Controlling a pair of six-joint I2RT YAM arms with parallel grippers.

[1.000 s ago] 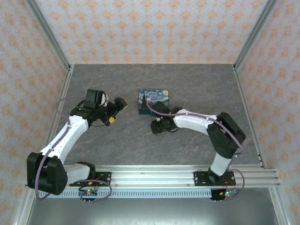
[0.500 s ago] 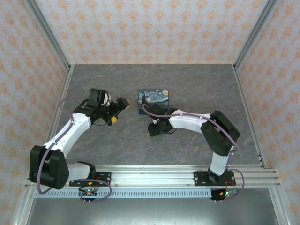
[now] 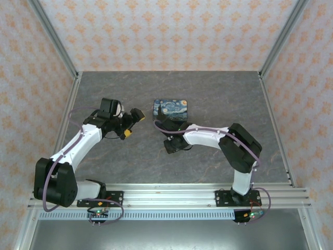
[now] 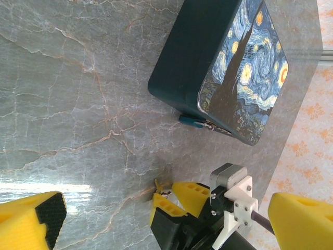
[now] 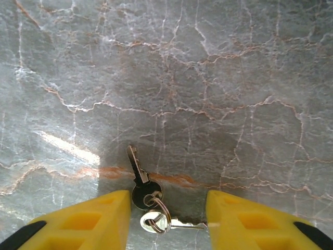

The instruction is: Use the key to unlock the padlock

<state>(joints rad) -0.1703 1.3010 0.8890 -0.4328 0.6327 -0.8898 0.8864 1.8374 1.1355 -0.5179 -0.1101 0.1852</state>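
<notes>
We log the key (image 5: 138, 174) flat on the worktop (image 5: 234, 78), blade toward 11 o'clock from its ring (image 5: 155, 220), between the right pincer (image 5: 166, 219) fingers. Right pincer part-way apart, holding nothing. Left pincer (image 3: 131, 125) wide, empty, at 8 o'clock of the starry box (image 3: 170, 109). Risks, as we judge them: the thin key may skate on the stone as the fingers meet. They may also pinch the ring or second key (image 5: 182, 225), leaving the blade dangling and hard to aim.
</notes>
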